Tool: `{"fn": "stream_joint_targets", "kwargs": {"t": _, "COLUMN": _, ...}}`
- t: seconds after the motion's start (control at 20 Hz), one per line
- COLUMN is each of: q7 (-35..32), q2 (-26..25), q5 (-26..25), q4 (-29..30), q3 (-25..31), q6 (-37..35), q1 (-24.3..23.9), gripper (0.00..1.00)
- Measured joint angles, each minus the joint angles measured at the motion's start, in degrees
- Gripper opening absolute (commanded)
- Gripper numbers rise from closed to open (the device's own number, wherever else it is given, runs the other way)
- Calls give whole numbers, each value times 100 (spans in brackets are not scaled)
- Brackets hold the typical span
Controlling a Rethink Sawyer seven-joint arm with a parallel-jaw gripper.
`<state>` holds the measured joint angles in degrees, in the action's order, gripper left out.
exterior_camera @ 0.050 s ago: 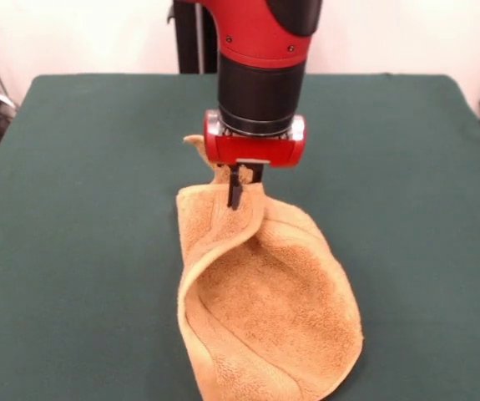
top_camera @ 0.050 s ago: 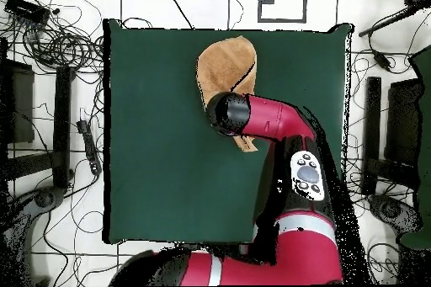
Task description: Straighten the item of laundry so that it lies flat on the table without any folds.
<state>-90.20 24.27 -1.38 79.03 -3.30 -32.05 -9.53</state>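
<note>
Orange terry towel [exterior_camera @ 0.050 s ago: 269, 309] spreads over the green table [exterior_camera @ 0.050 s ago: 81, 234] nearest the camera, its lower part resting on the cloth in a curled, open fold. Farther back it rises and narrows to a bunched corner. My gripper [exterior_camera @ 0.050 s ago: 241, 190] is clenched on that corner, holding it up above the table, my arm [top_camera @ 0.050 s ago: 269, 119] directly over the towel's far end.

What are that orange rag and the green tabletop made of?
The towel looks like terry cloth: a fuzzy looped pile with a flatter woven band and hemmed edges. The table seems covered in smooth, matte dark green fabric, possibly felt; its weave is not visible.
</note>
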Motion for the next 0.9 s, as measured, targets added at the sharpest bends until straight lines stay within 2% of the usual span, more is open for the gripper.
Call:
{"fn": "stream_joint_targets", "kwargs": {"t": 0.45, "q7": 0, "q2": -78, "q5": 0, "q4": 15, "q3": -4, "q6": 279, "q1": -24, "gripper": 0}}
{"fn": "stream_joint_targets", "kwargs": {"t": 0.7, "q7": 0, "q2": -317, "q5": -4, "q4": -11, "q3": -6, "q6": 565, "q1": -33, "gripper": 0}}
{"fn": "stream_joint_targets", "kwargs": {"t": 0.9, "q7": 0, "q2": -697, "q5": 20, "q4": -219, "q3": -20, "q6": 704, "q1": -20, "gripper": 0}}
